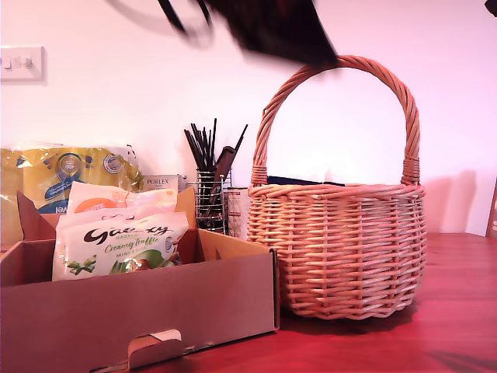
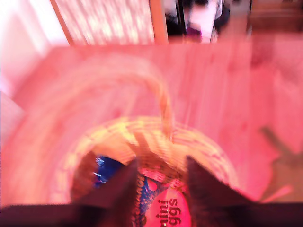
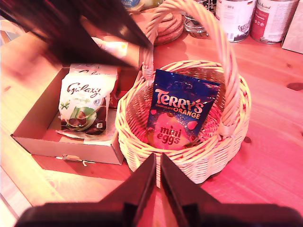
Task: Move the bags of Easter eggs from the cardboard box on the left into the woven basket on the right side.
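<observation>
A dark blue Terry's bag [image 3: 182, 111] lies tilted inside the woven basket [image 3: 232, 137], its print also showing blurred in the first wrist view [image 2: 165, 208]. My first gripper [image 2: 161, 189] is open above the basket with nothing held; its arm [image 1: 272, 27] is a dark blur over the basket handle [image 1: 342, 66]. A white Galaxy bag [image 3: 85, 101] stands in the cardboard box [image 3: 33, 123], at the exterior view's left [image 1: 155, 303], with an orange-and-white bag [image 1: 97, 202] behind it. My second gripper [image 3: 158, 175] is shut and empty, high over the table in front of the basket.
Behind the box stand a large yellow package [image 1: 70, 175], a white Porlex box [image 1: 163, 183] and a wire holder of black brushes [image 1: 210, 194]. Tins [image 3: 234, 16] and a round cork mat [image 3: 168, 26] sit beyond the basket.
</observation>
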### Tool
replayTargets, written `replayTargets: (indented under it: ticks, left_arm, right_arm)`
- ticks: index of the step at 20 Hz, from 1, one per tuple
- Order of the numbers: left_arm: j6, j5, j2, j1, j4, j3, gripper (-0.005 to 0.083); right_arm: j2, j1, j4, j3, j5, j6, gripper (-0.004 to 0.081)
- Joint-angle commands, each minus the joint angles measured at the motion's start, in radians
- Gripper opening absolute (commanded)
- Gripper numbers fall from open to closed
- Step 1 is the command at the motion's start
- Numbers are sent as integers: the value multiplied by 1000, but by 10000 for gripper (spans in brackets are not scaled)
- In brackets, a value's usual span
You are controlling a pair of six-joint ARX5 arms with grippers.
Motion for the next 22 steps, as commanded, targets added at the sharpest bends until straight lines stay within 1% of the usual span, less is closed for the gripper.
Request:
replayTargets:
  ticks: [1, 3, 4, 6, 9, 12, 14, 15, 17, 19, 21, 22]
  left_arm:
    - [-3, 4, 3, 10, -72, -5, -27]
    - [-3, 36, -24, 28, -164, -7, -23]
    - [-3, 51, -42, 34, -191, -14, -23]
    - [-3, 48, -93, 60, -217, -44, -23]
    - [-5, 34, -185, 121, -207, -136, -23]
    - [-13, 32, -288, 225, -161, -288, -23]
    - [-31, 79, -354, 297, -77, -414, -23]
    - [-42, 92, -384, 326, -49, -471, -23]
    - [-53, 95, -427, 370, -29, -556, -23]
    - [-53, 95, -451, 396, -37, -594, -23]
    - [-53, 91, -448, 414, -71, -594, -23]
    - [-53, 87, -437, 425, -89, -594, 3]
  right_arm:
    - [0, 4, 3, -4, 0, -2, -13]
    - [0, 4, 2, -4, 0, -3, -13]
    - [0, 4, 2, -4, 0, -6, -13]
    - [0, 4, -1, -4, 0, -11, -13]
    - [0, 5, -5, -4, 0, -31, -13]
    - [0, 5, -4, -5, 0, -34, -13]
    - [0, 5, -4, -4, -3, -36, -13]
    - [0, 8, -3, -5, -13, -41, -13]
    - [0, 36, -2, -5, -67, -66, -13]
    - [0, 71, -1, -5, -80, -74, -13]
    - [0, 92, -5, -5, -79, -75, -13]
    - [0, 94, -6, -5, -78, -78, -13]
